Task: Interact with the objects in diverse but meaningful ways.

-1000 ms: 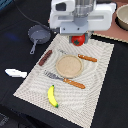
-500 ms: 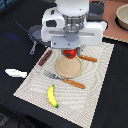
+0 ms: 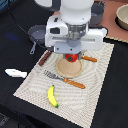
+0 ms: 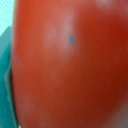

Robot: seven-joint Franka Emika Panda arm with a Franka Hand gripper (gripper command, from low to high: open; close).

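Note:
The red tomato (image 3: pixel 73 57) hangs just under my gripper (image 3: pixel 72 53), over the far edge of the round wooden plate (image 3: pixel 68 69). It fills the whole wrist view (image 4: pixel 70 60), so the gripper looks shut on it, though the fingers themselves are hidden. The yellow banana (image 3: pixel 52 96) lies on the near part of the striped placemat (image 3: pixel 95 95). A brown sausage stick (image 3: pixel 44 59) rests at the mat's edge on the exterior view's left. Behind it sits the small grey frying pan (image 3: pixel 36 34). The white-and-blue fish-like piece (image 3: pixel 16 73) lies off the mat on the dark table.
An orange-handled fork (image 3: pixel 65 80) lies in front of the plate and an orange-handled knife (image 3: pixel 89 59) lies on its far side. A beige bowl (image 3: pixel 122 15) and a grey container (image 3: pixel 97 12) stand at the back on the exterior view's right.
The gripper has come forward from the back of the mat toward the plate, carrying the tomato with it, and now hangs lower over the plate's far edge.

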